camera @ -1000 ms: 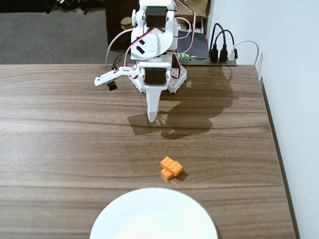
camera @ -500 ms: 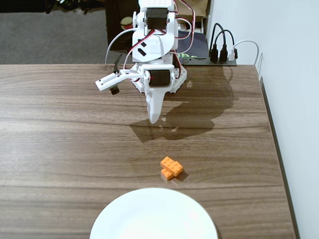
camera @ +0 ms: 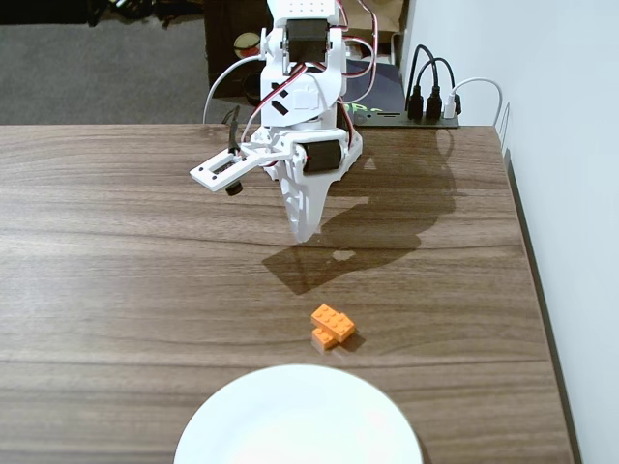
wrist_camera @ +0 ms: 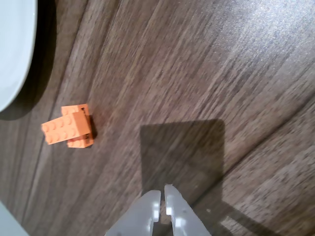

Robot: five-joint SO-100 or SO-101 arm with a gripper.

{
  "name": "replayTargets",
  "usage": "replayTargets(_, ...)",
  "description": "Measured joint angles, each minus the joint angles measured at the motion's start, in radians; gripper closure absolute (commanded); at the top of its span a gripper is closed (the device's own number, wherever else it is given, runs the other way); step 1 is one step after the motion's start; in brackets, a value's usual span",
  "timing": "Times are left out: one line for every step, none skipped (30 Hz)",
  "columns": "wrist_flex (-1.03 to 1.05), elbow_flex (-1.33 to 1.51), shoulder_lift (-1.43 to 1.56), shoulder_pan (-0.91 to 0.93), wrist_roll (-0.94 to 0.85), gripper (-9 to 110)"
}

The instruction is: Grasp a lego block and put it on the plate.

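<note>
The lego block (camera: 336, 318) is a small orange studded brick lying across a second orange brick (camera: 323, 338) on the wooden table, just beyond the rim of the white plate (camera: 298, 418) at the near edge. My white gripper (camera: 303, 235) hangs shut and empty above the table, well behind the bricks and apart from them. In the wrist view the gripper (wrist_camera: 162, 190) enters from the bottom with its jaws together. There the lego block (wrist_camera: 61, 129) lies to the upper left on the other brick (wrist_camera: 78, 110), and the plate (wrist_camera: 15, 49) fills the top left corner.
The arm's base stands at the table's far edge, with a camera bracket (camera: 219, 172) sticking out to the left in the top view. A power strip with plugs (camera: 430, 104) sits behind it. A white wall runs along the table's right edge (camera: 527, 251).
The arm has leaned forward a little. The gripper tip and its shadow have shifted toward the bricks. Bricks and plate have not moved.
</note>
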Motion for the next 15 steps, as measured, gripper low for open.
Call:
replayTargets(0.0,0.0,0.0,0.0,-0.002,101)
replayTargets(0.0,0.0,0.0,0.0,-0.002,101)
replayTargets(0.0,0.0,0.0,0.0,-0.002,101)
replayTargets(0.0,0.0,0.0,0.0,-0.002,101)
replayTargets(0.0,0.0,0.0,0.0,-0.003,101)
replayTargets(-0.008,0.0,-0.005,-0.002,-0.014,101)
replayTargets(-0.012,-0.002,-0.008,-0.006,-0.031,100)
replayTargets(-0.015,-0.009,-0.014,-0.009,-0.048,100)
replayTargets(-0.015,-0.025,-0.02,-0.011,-0.063,100)
replayTargets(-0.015,-0.041,-0.029,-0.011,-0.077,100)
replayTargets(-0.015,-0.057,-0.037,-0.011,-0.094,100)
replayTargets(-0.018,-0.075,-0.051,-0.011,-0.118,100)
replayTargets(-0.018,-0.091,-0.061,-0.011,-0.138,100)
replayTargets(-0.018,-0.115,-0.078,-0.011,-0.167,100)
replayTargets(-0.018,-0.135,-0.095,-0.011,-0.196,100)
